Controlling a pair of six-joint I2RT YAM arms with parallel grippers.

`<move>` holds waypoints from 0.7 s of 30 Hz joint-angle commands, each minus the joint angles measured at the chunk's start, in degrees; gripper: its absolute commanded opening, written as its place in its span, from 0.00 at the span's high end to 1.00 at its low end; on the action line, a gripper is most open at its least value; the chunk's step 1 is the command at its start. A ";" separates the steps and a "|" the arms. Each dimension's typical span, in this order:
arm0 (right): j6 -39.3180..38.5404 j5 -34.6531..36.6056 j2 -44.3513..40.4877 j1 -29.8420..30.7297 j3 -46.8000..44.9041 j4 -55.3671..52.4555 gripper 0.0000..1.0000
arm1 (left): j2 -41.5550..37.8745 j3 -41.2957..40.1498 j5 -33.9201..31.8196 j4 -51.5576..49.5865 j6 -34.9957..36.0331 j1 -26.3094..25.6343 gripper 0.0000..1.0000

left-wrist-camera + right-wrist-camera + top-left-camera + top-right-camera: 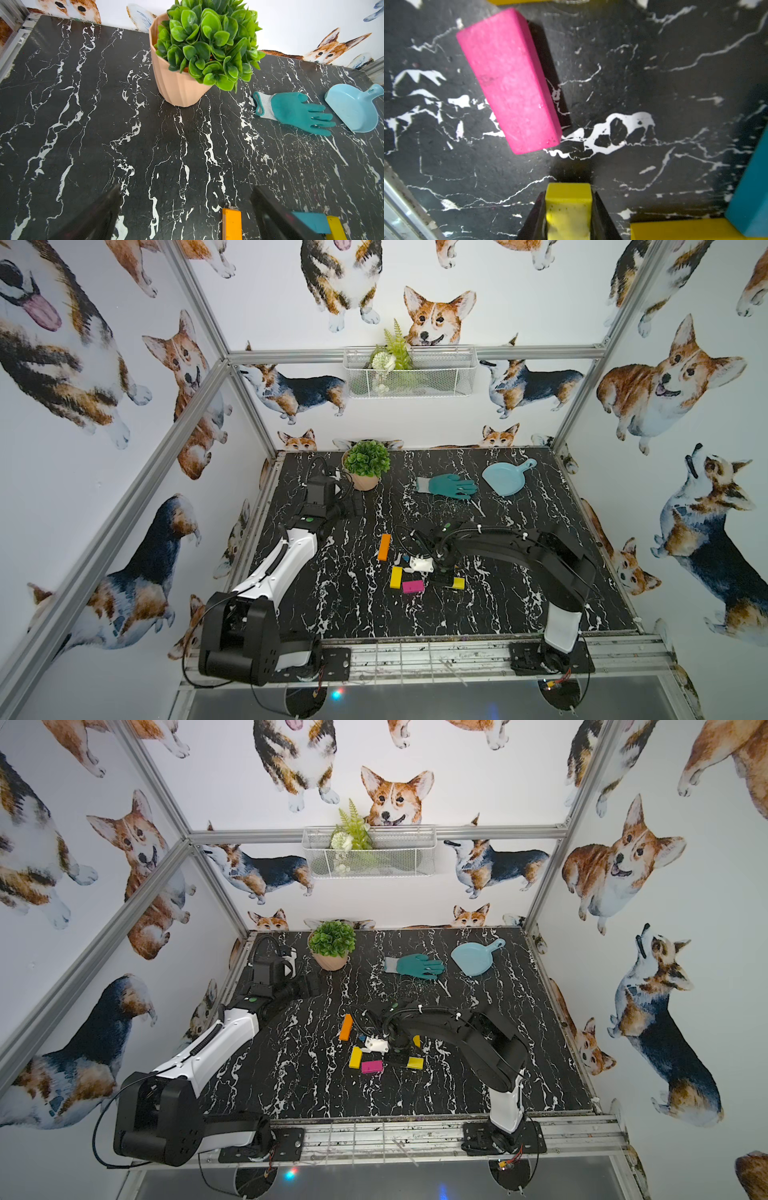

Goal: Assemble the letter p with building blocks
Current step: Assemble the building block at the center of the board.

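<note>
My right gripper (pixel 568 194) is shut on a yellow block (pixel 568 209), low over the table; in a top view the block's end (pixel 459 583) sticks out beside the gripper (pixel 441 581). Just to the left of it lies the magenta block (pixel 508 83) (pixel 412 586), with a second yellow block (pixel 396 576) to its left. The orange block (pixel 384 546) lies farther back. A teal-blue block (pixel 753 197) rests against another yellow block (pixel 675 230), mostly hidden under the arm in the top views. My left gripper (pixel 357 504) (pixel 187 207) hangs open and empty behind the orange block (pixel 232 224).
A potted plant (pixel 366 466) stands at the back left, close to the left arm. A teal glove (pixel 451 486) and a light-blue toy pan (pixel 507 477) lie at the back right. The metal frame rail (pixel 415 651) runs along the table's front edge.
</note>
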 commanded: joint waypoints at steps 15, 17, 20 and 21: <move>-10.63 -6.08 5.44 -4.02 4.26 0.03 0.87 | -0.07 -0.27 -0.50 1.93 0.04 0.07 0.00; -11.27 -5.77 5.80 -4.23 4.71 -0.04 0.87 | -0.09 -0.30 -0.49 2.02 -0.01 0.08 0.00; -12.24 -4.33 6.26 -4.25 5.51 0.03 0.87 | -0.11 -0.31 -0.55 2.05 0.04 0.08 0.00; -12.50 -3.50 6.40 -4.25 5.66 -0.02 0.88 | -0.11 -0.29 -0.57 2.02 0.04 0.07 0.00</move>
